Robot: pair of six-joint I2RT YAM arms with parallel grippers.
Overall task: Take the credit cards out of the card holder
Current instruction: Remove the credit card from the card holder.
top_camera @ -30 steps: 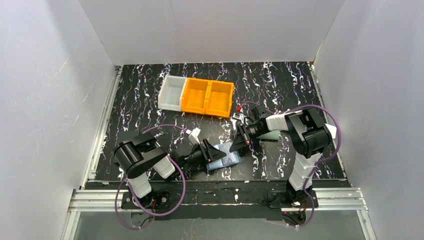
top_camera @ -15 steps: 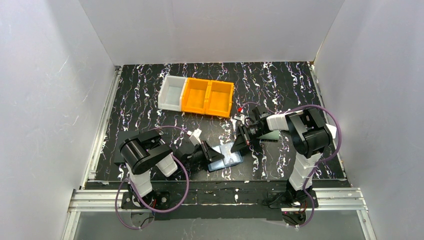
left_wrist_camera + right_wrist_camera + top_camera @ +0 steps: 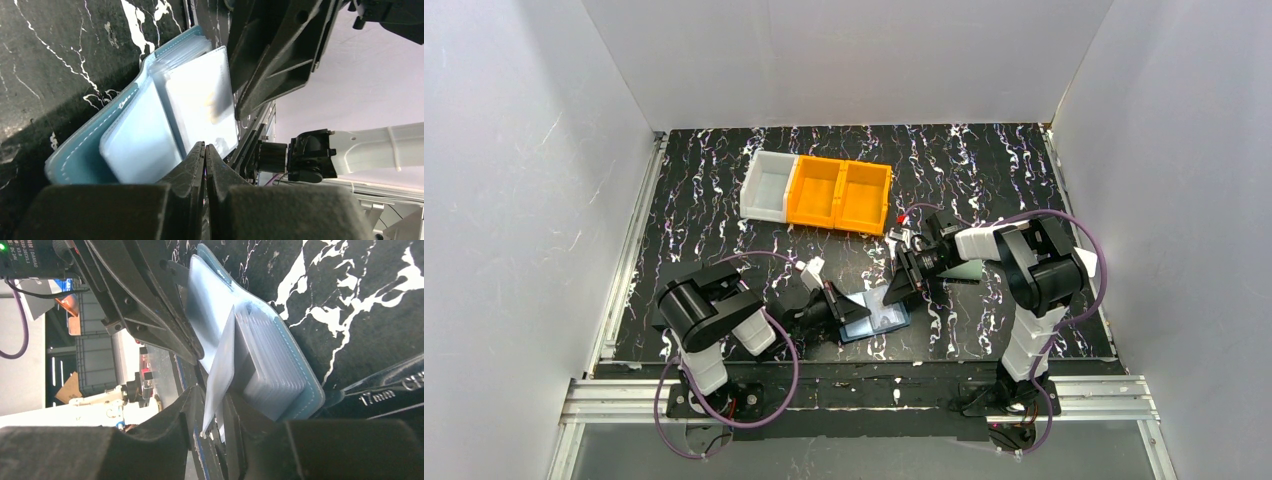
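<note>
The blue card holder [image 3: 896, 322] lies open near the table's front edge, its stacked clear pockets [image 3: 272, 375] facing up. One pale credit card [image 3: 220, 365] sticks up out of the pockets. My right gripper [image 3: 212, 407] is open around the card's free end, with a gap on each side. In the left wrist view the same card [image 3: 197, 95] lies over the pockets under the right gripper's fingers [image 3: 270, 75]. My left gripper [image 3: 205, 146] is shut, its tips at the holder's [image 3: 80, 157] near edge. Whether a thin leaf is pinched there I cannot tell.
A white bin [image 3: 767, 186] and two orange bins [image 3: 839, 195] stand at mid-table behind the grippers. A grey-green wallet [image 3: 969, 270] lies under the right arm. A black wrench [image 3: 390, 390] lies beside the holder. White walls close in three sides.
My left gripper has closed at the holder's edge. My right gripper's jaws have parted from shut, and the card now stands raised out of the pockets.
</note>
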